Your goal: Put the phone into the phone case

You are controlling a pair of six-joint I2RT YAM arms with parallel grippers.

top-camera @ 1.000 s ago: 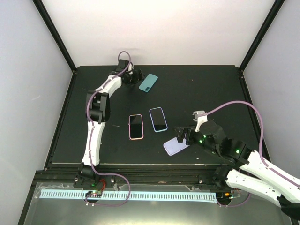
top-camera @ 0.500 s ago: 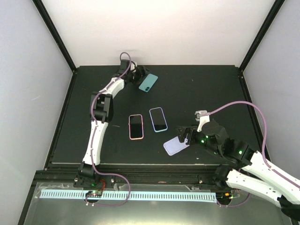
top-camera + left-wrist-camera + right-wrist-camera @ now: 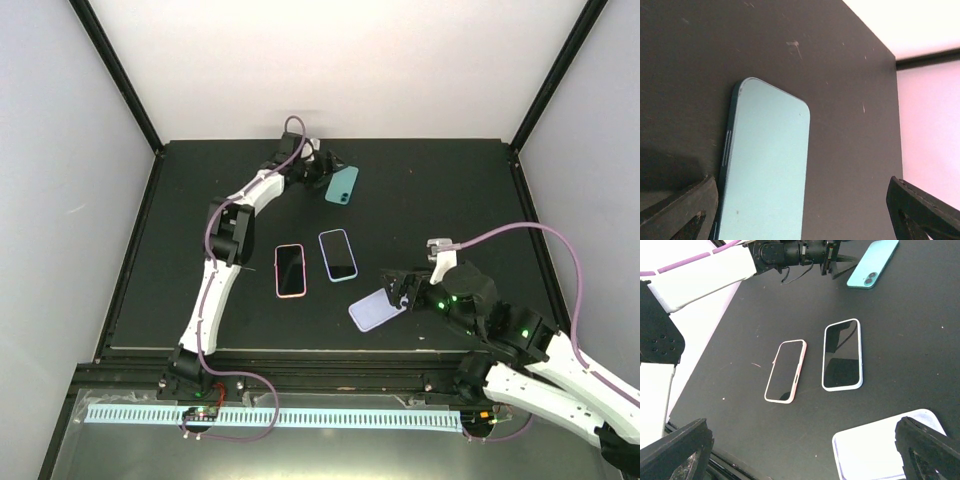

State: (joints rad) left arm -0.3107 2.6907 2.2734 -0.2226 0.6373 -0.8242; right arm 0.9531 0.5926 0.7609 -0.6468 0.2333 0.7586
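The teal phone (image 3: 342, 185) lies back up near the far edge of the black table, its camera lenses (image 3: 870, 276) towards the front. My left gripper (image 3: 324, 171) is open at the phone's left side. In the left wrist view the phone (image 3: 765, 165) fills the left half of the gap of the left gripper (image 3: 800, 217), its long edge against the left finger (image 3: 682, 210). The lavender phone case (image 3: 375, 311) lies inside up at the front right. My right gripper (image 3: 396, 291) hovers open over its right end; the case (image 3: 885, 447) shows beside the right finger (image 3: 927, 450).
A pink-rimmed phone (image 3: 290, 270) and a light blue-rimmed phone (image 3: 338, 255) lie screen up side by side mid-table, between the teal phone and the case. White walls and black frame posts enclose the table on three sides.
My left arm has swung right along the back of the table, and the teal phone has slid right with it and turned more upright. The right arm has shifted slightly right.
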